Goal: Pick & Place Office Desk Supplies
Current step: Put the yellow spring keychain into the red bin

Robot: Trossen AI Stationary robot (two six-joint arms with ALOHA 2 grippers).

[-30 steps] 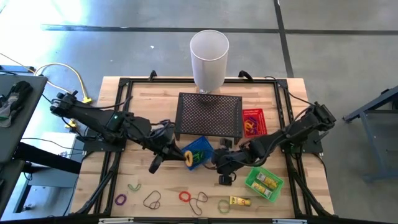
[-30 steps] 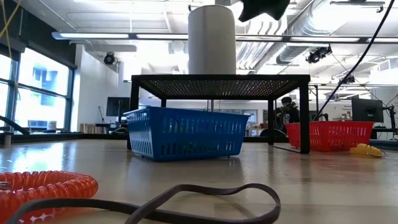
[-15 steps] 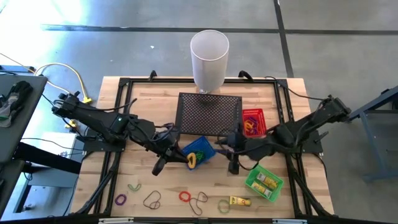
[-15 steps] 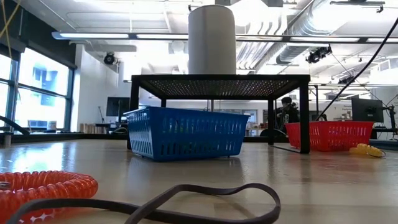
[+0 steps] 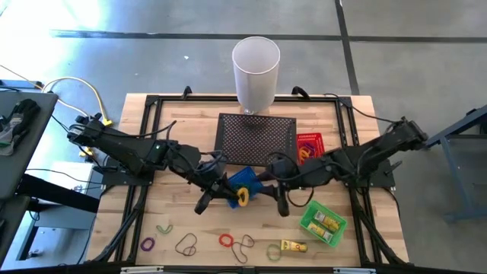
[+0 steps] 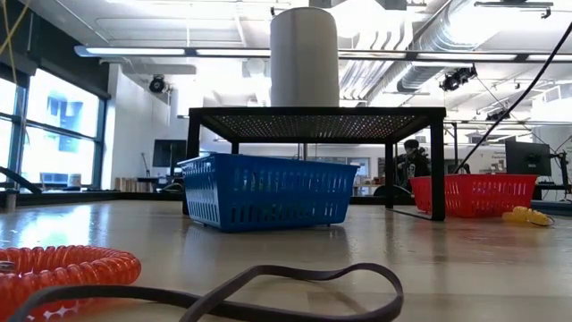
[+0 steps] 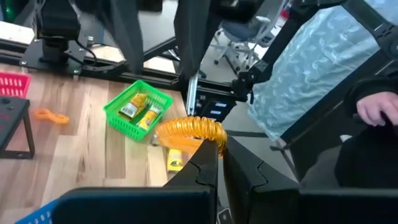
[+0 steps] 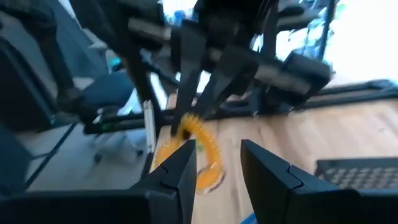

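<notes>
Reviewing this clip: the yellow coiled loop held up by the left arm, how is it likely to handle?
The yellow coiled loop probably is springy and floppy: it arcs from the left gripper's shut jaws. Likely light, since a pinch holds it aloft. The right gripper nearby could snag its coils.

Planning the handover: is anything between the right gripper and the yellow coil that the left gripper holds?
Nothing visible. The left gripper is shut on the yellow coil beside the blue basket; the right gripper faces it, fingers apart, with open air between.
</notes>
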